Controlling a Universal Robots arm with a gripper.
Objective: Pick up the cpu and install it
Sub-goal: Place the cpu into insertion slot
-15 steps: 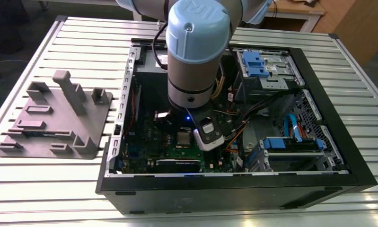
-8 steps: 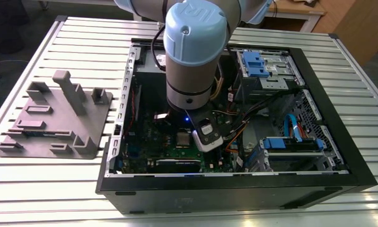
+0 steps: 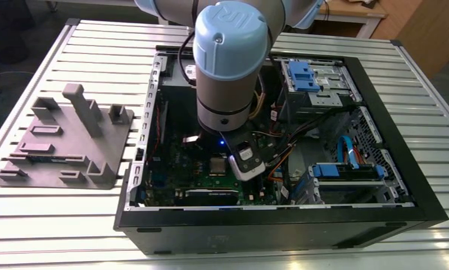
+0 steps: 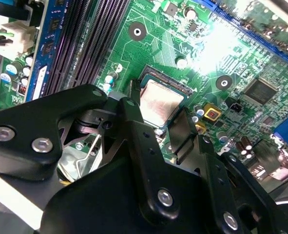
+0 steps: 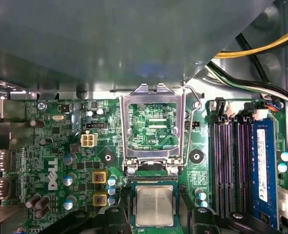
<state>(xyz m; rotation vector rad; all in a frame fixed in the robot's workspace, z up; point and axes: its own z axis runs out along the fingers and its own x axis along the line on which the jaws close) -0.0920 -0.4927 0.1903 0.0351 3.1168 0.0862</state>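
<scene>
Motherboard (image 5: 51, 146) bkgd, end effector (image 4: 158, 117) spread apart, astride seated cpu (image 5: 154, 205)

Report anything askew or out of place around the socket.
Nothing stands out. The cpu lies flat and square in its socket, with the load plate flipped open beside it.

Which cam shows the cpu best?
First wrist view: the cpu seated on the board, top face nearly square-on. Second wrist view shows it at a slant, one edge hidden. Exterior view: a tiny pale square inside the case.
</scene>
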